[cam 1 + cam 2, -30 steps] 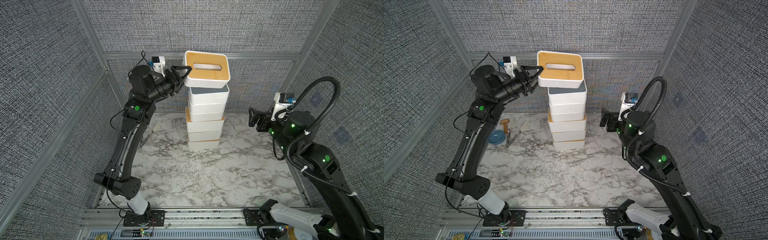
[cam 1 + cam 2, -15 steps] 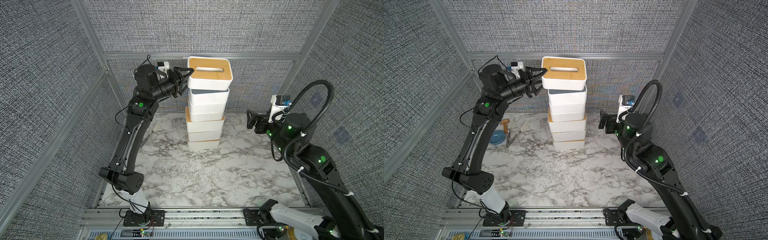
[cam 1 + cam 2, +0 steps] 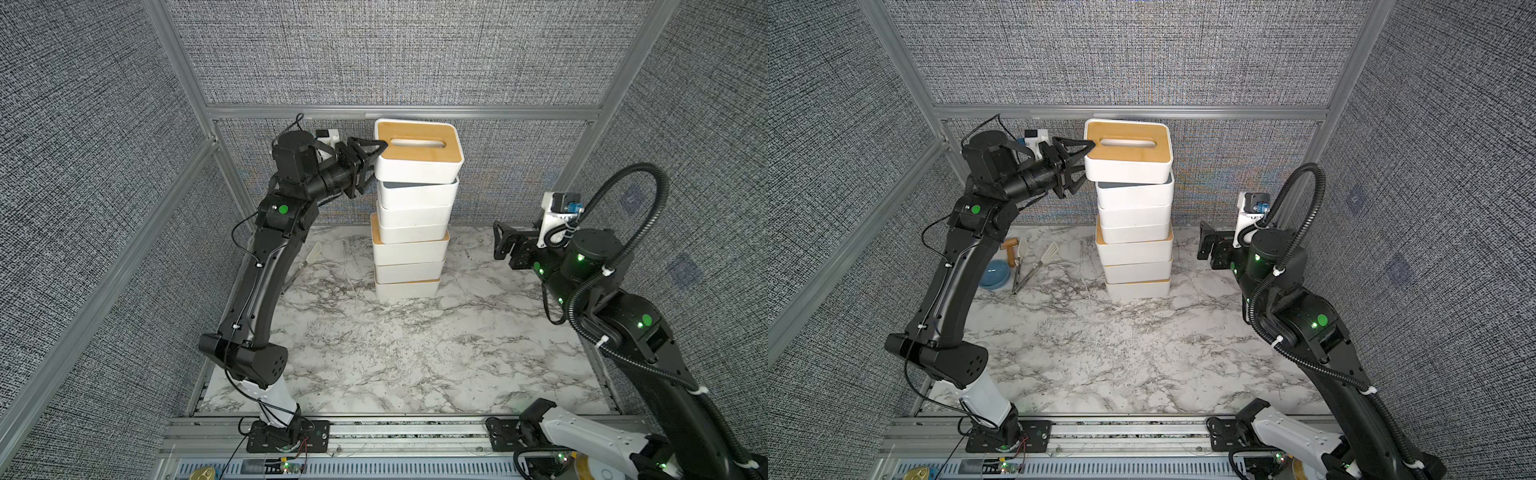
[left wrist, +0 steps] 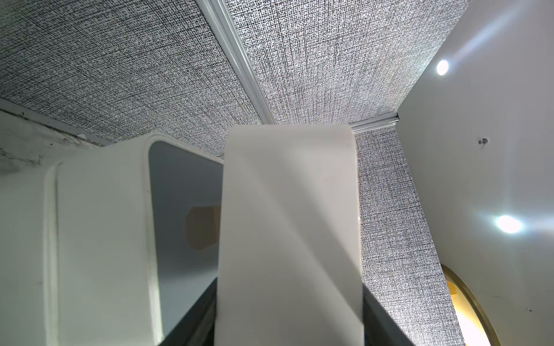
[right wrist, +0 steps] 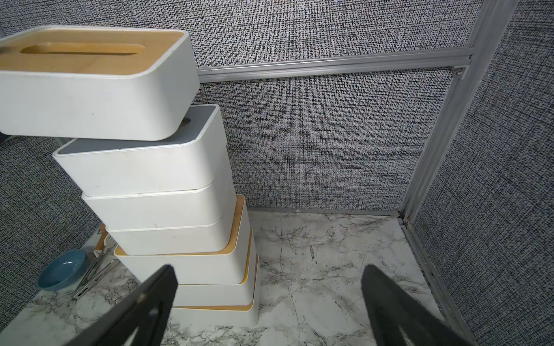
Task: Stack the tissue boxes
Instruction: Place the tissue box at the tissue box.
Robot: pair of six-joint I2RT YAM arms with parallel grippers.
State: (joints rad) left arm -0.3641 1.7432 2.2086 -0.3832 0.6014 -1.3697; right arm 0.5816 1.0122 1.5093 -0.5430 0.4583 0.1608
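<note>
My left arm (image 3: 257,282) is black with a green light. The top tissue box (image 3: 415,168) is white with a tan bamboo lid, and the second tissue box (image 3: 415,197) is white with a grey lid. The table (image 3: 395,353) is grey-veined white marble, the wall (image 3: 374,54) a speckled grey weave and the bowl (image 3: 994,276) blue. The tongs (image 5: 87,283) look silvery.

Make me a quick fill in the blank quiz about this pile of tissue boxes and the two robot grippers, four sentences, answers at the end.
1. The left gripper grips the top box; counting that one, there are ___ boxes in all.
2. The next box down has a ___ lid.
3. The right gripper is ___ and holds nothing.
4. The bowl on the table is ___.

Missing words: seven; grey; open; blue.
</note>
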